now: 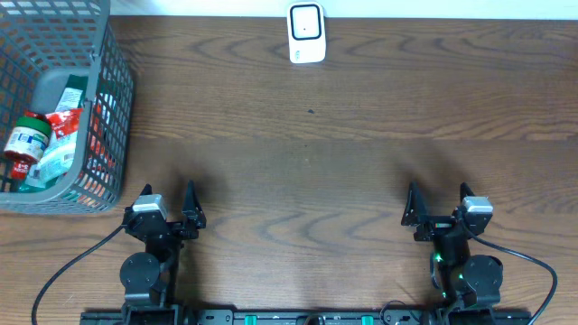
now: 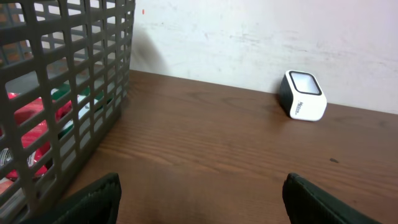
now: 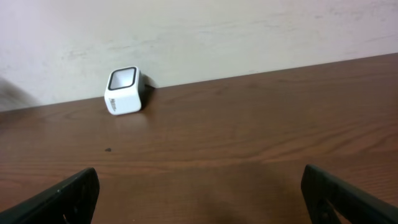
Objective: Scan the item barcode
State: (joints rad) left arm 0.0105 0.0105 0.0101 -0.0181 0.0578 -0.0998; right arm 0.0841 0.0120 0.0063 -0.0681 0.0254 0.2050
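Gripper check, overhead view: left gripper (image 1: 168, 191) sits at the near edge of the surface (image 1: 307, 153), on the left, with its 2 fingers spread apart and holding nothing. The right gripper (image 1: 438, 191) sits at the near edge on the right, well apart from the left one, fingers likewise spread wide and holding nothing. A grey mesh basket (image 1: 117, 99) occupies the far left corner. The packaged items (image 1: 63, 126) lie inside it: red-and-white packets and a green-lidded jar (image 1: 23, 140). No barcode can be made out on them. A white scanner (image 1: 306, 33) stands at the far edge near the centre, well apart from the basket and from both grippers. Left wrist view: 2 dark fingertips (image 2: 93, 202) show at the lower corners, apart, with bare wood between them. The basket wall fills the left side, and a red packet (image 2: 28, 124) shows through the mesh. The scanner stands to the right, against a pale wall (image 2: 249, 37). Right wrist view: 2 fingertips (image 3: 68, 196) show at the lower corners, wide apart, with bare wood between them. The scanner stands upper left against the wall, window tilted upward.
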